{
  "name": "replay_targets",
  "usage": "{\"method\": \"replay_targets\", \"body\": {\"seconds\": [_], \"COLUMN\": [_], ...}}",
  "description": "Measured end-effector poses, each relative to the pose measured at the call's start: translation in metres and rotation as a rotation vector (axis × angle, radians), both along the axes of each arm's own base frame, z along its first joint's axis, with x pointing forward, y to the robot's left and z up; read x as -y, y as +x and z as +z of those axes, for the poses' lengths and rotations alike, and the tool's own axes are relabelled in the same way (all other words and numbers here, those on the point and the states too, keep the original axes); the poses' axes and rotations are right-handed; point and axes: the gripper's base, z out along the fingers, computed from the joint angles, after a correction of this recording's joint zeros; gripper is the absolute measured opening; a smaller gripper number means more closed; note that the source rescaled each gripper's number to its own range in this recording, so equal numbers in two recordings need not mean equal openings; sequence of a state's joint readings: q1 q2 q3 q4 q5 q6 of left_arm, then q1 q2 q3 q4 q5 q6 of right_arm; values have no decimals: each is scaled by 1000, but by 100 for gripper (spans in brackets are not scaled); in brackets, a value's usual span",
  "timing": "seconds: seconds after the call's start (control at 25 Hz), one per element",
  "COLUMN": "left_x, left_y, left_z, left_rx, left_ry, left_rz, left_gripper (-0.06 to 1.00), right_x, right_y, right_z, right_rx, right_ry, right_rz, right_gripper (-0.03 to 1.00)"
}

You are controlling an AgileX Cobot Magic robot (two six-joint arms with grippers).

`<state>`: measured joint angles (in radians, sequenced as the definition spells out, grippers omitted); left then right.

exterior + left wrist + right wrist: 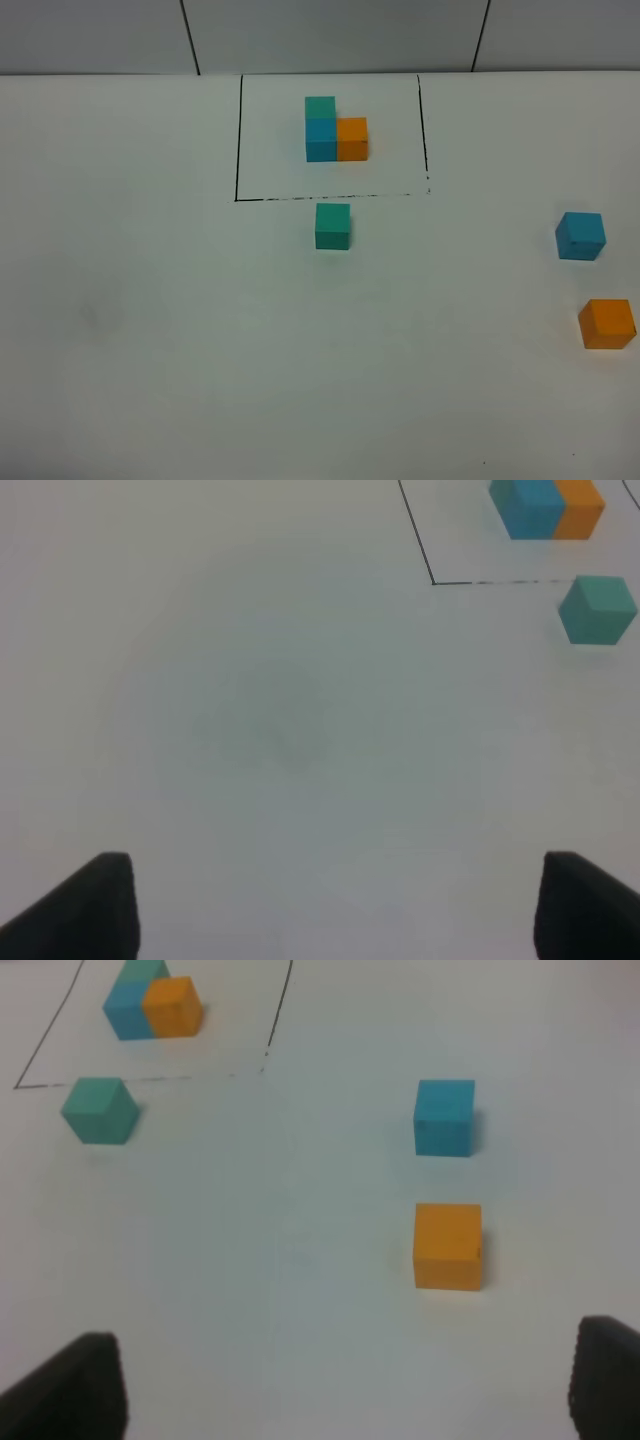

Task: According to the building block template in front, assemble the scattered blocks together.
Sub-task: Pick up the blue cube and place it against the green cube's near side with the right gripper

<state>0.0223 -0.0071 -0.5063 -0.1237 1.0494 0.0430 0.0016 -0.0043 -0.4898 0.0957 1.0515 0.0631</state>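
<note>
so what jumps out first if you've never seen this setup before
The eye goes first to the building block template, an L of teal-green, blue and orange cubes inside a thin black frame at the far middle of the white table. Next come the loose cubes: a teal-green cube just outside the frame's near line, and a blue cube and an orange cube apart near the right edge.

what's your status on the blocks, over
Left fingers open, empty; right fingers open, empty. Template in frame; green block just outside, blue block and orange block at right, apart. Nothing in the way.
</note>
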Motion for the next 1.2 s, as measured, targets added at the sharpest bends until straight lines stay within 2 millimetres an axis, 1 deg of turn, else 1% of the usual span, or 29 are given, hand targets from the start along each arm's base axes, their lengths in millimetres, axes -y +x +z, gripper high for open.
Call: {"method": "replay_targets", "body": {"seconds": [1.2], "left_x": [0], "left_y": [0], "left_z": [0], "left_rx": [-1], "left_ry": [0], "left_rz": [0], "left_gripper": [82], "right_x": [0], "right_y": [0], "right_z": [0], "right_rx": [0], "right_ry": [4], "right_rz": [3], "right_gripper": [78]}}
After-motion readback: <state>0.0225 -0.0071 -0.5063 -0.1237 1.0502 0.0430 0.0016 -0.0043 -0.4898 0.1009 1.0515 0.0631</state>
